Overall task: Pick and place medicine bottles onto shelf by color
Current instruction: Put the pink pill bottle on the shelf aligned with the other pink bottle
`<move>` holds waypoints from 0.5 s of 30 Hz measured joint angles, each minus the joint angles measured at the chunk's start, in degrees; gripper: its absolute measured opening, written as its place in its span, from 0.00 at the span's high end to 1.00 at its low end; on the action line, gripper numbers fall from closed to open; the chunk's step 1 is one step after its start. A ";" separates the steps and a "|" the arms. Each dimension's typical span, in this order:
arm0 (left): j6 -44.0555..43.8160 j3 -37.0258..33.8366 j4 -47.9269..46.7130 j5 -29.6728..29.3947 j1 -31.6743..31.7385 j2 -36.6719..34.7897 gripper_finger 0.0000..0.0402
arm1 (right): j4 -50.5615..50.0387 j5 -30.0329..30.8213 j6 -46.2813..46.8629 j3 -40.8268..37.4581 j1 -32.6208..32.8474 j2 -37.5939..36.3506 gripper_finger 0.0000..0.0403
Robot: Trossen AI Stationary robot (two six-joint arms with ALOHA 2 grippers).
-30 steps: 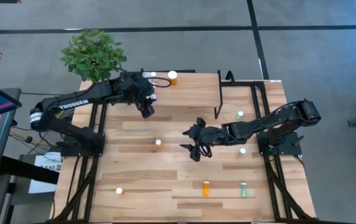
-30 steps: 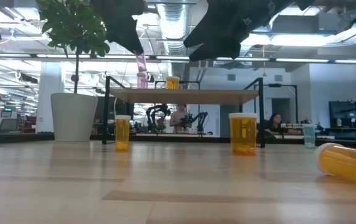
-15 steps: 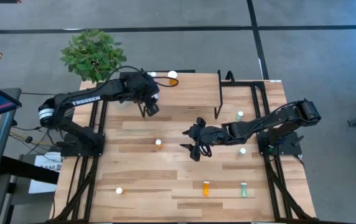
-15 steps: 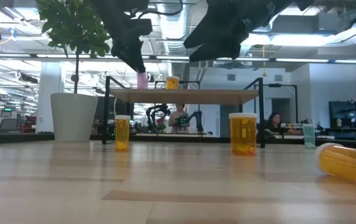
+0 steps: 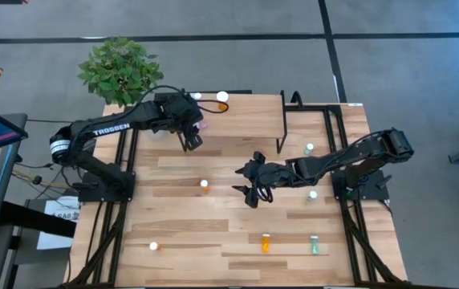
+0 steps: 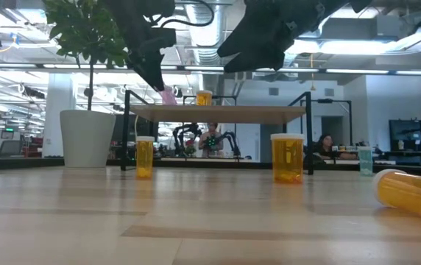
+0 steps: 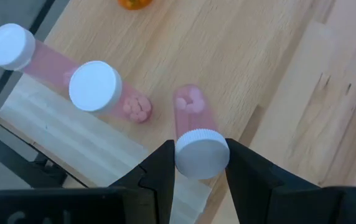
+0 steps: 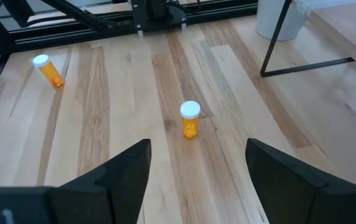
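Placement is the step in hand — the left gripper has a pink medicine bottle pinched at its white cap, fingers part-closed on either side of it, and holds it over the shelf near the far-left corner of the table. In the left wrist view the bottle hangs base-down over the light wood top, just beside two other pink bottles already standing there together, with an orange bottle farther along the same edge. In the low view the pink bottle looks tilted, with its base close to the shelf top, though I cannot tell whether it is touching yet. By my reading the next move calls for lowering it until the base sits flat, square beside the pink pair without knocking them, and only then parting the fingers and lifting straight off. The risk is a tip-over if it is let go while leaning. The right gripper waits over the middle of the table, jaws wide and holding nothing, looking toward a small upright orange bottle on the tabletop; other bottles stand or lie scattered on the table, not yet sorted.
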 joint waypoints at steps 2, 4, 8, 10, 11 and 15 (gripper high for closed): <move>-0.02 0.00 0.01 -0.02 0.00 0.00 0.73 | 0.00 0.00 0.00 0.00 -0.03 0.00 0.29; -0.10 0.04 -0.24 -0.02 0.00 -0.02 0.73 | 0.00 -0.01 0.00 0.00 -0.06 0.00 0.29; -0.35 2.37 -3.63 0.00 -0.01 -0.04 0.73 | 0.00 0.00 0.00 0.00 -0.11 0.00 0.29; -0.50 4.09 -5.83 -0.02 -0.04 -0.07 0.73 | 0.00 -0.01 -0.02 0.00 -0.11 0.00 0.29; -0.70 4.99 -7.04 -0.06 -0.04 -0.07 0.73 | 0.00 -0.02 -0.02 0.00 -0.11 0.00 0.29; -0.57 7.81 -9.68 0.09 -0.04 -0.11 0.73 | 0.00 -0.02 -0.02 0.00 -0.11 0.00 0.29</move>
